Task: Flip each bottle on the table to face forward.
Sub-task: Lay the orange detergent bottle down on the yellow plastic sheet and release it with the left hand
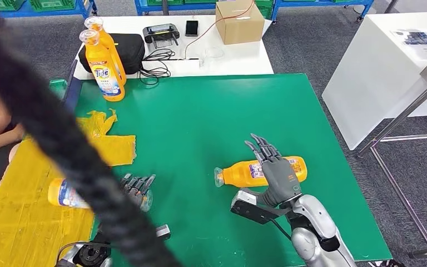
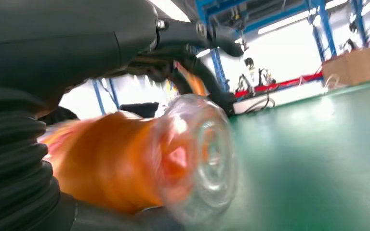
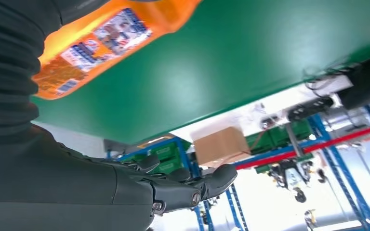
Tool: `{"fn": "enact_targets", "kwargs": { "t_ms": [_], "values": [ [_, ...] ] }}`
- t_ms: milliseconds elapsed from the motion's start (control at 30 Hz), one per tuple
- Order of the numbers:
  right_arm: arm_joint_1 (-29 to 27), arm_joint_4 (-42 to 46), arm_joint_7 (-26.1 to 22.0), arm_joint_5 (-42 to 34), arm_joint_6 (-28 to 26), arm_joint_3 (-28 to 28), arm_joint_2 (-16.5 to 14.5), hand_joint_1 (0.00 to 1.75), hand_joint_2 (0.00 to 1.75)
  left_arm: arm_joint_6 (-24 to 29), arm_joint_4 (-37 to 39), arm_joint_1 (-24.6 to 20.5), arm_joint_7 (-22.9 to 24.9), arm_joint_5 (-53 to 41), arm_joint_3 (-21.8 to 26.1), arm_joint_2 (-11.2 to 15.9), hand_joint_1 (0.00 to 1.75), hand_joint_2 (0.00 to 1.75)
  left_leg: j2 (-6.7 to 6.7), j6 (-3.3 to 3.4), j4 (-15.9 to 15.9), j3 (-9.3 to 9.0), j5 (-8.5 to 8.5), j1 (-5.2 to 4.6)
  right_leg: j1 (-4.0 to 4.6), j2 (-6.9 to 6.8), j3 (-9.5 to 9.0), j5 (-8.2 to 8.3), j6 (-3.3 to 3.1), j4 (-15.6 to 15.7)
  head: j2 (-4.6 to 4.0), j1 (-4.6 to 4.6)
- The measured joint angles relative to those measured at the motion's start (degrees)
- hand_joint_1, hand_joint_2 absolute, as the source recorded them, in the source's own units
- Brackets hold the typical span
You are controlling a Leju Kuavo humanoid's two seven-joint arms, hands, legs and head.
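Left hand [image 1: 136,188], at seven o'clock on the green tabletop [image 1: 200,117], fingers open beside a lying orange plastic bottle [image 1: 69,193] that rests on yellow sheeting [image 1: 28,217]. Right hand [image 1: 275,167], at five o'clock, fingers spread and released, above a second lying orange bottle [image 1: 242,173]. At eleven o'clock, far edge, two upright orange Tide bottles [image 1: 105,69].

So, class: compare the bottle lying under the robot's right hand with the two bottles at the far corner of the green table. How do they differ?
The lying bottle rests on its side mid-table, cap toward the robot's left; the standing bottles are upright at the far left corner. The right hand hovers over or touches the lying one, fingers stretched; nothing touches the standing pair. All are orange with clear caps and labels.
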State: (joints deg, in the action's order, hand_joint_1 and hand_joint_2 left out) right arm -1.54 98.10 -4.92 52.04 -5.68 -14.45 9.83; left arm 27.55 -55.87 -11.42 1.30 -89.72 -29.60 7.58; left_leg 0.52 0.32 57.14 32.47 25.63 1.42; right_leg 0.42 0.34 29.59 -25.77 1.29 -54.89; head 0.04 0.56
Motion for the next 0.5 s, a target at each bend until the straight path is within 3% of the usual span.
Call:
{"fn": "enact_targets", "kwargs": {
  "t_ms": [233,500],
  "values": [
    [1.3,-7.8,1.6,2.1,4.8,4.1,5.8,0.0,1.75,-0.9,4.4,-2.9,-8.5,2.1,4.0,-1.4,0.0,1.75,0.05,0.11,0.0,-0.19,-0.14,-0.02,-0.01,-0.07,-0.3,0.09,0.09,0.0,0.0,-0.01],
    [6.0,-21.9,1.3,6.9,5.6,8.3,9.6,0.0,1.75,1.9,7.3,-4.3,-11.1,1.1,6.6,-3.0,0.0,1.75,0.04,0.22,0.0,-0.23,-0.37,-0.1,-0.1,-0.09,-0.26,0.25,0.25,0.0,0.0,-0.02]
  ]
}}
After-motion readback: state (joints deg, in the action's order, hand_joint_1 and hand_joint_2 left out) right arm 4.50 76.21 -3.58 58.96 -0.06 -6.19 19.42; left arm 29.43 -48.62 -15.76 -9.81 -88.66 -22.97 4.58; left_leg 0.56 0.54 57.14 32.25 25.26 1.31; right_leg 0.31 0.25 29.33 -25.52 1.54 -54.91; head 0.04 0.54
